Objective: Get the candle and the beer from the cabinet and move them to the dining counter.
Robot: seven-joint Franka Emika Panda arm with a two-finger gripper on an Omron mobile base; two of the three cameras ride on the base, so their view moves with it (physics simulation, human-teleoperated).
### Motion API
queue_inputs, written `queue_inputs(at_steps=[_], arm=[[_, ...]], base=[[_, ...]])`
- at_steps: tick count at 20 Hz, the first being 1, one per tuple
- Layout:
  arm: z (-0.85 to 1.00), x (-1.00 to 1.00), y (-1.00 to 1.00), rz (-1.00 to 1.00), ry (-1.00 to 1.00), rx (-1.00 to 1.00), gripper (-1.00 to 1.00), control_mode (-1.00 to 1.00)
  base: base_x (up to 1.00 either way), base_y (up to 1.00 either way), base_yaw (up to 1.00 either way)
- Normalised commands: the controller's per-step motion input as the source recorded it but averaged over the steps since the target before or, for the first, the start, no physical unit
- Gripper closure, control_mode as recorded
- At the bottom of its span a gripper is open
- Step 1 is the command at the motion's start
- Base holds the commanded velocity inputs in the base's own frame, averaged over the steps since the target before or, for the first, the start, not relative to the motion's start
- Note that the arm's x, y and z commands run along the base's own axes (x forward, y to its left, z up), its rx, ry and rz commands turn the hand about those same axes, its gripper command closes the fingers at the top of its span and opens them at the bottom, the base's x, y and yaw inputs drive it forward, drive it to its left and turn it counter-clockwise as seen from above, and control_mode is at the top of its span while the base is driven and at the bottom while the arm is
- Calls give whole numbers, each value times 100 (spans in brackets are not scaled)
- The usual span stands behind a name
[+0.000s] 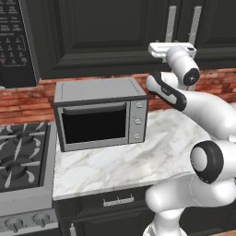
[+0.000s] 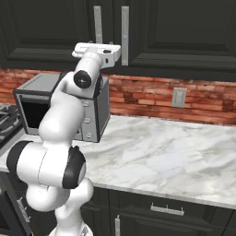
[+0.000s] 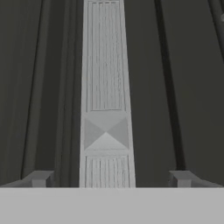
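fingers (image 3: 39,178): wide open, empty | straddling cabinet handle (image 3: 106,96), seemingly untouched

the white arm rises from its base, folds at a dark elbow joint and reaches up and forward, the forearm angled steeply. the wrist is bent so the hand lies level, pointing straight ahead and away from the base cameras. the claw (image 3: 109,178) has its jaws spread wide, with nothing between them. the two grey fingertips (image 3: 40,178) stand well apart at the bottom of the hand view.
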Motion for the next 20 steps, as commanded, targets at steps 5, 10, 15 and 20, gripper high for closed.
queue_inputs(at_steps=[5,10,15,20], arm=[[0,7,0,0,0,0,-100,-100],[0,0,0,0,0,0,100,-100],[0,0,0,0,0,0,100,-100],[0,0,0,0,0,0,100,-100]], base=[[0,0,0],[0,0,0],[0,0,0],[0,0,0]])
